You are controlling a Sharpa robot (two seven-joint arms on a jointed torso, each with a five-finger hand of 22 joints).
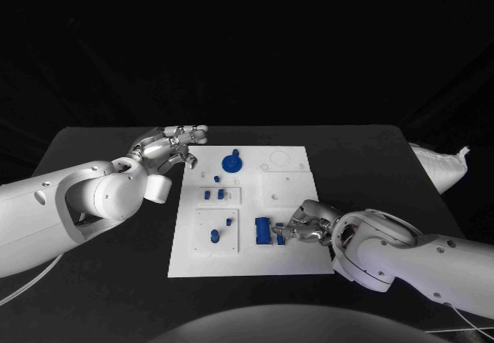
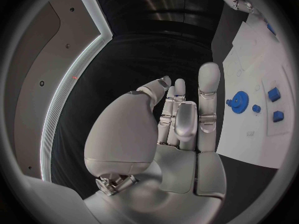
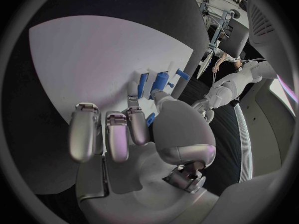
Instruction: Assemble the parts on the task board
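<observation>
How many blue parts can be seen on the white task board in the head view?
About 8 small blue parts on the white task board: a gear far, three pegs mid-left, two near-left, two by the right hand, which may hide more.

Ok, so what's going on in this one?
A two-armed robot is assembling small blue parts on a white board on a black table. The right robot hand is down on the board's near right area, its fingers at the blue pieces there; whether it actually grips one I cannot tell. The left robot hand hangs beside the board's far left corner, fingers apart, holding nothing. A blue gear sits at the far end, and more blue pegs stand in the left-hand blocks.
</observation>
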